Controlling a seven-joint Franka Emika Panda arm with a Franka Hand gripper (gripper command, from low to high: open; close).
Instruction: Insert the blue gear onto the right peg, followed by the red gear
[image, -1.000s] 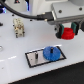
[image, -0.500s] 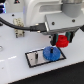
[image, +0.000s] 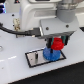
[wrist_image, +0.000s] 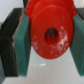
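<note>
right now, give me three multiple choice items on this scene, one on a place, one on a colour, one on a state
1. Where is the blue gear?
A. on the plate
B. in the gripper
C. off the table

2. What colour is the gear in the gripper?
A. blue
B. green
C. red

3. What state is the red gear in?
A. lying on the table
B. clamped between the fingers
C. under the blue gear

Answers: 1 A, it sits low on the plate; 2 C, the wrist view shows red; 3 B, pads press both its sides.
</note>
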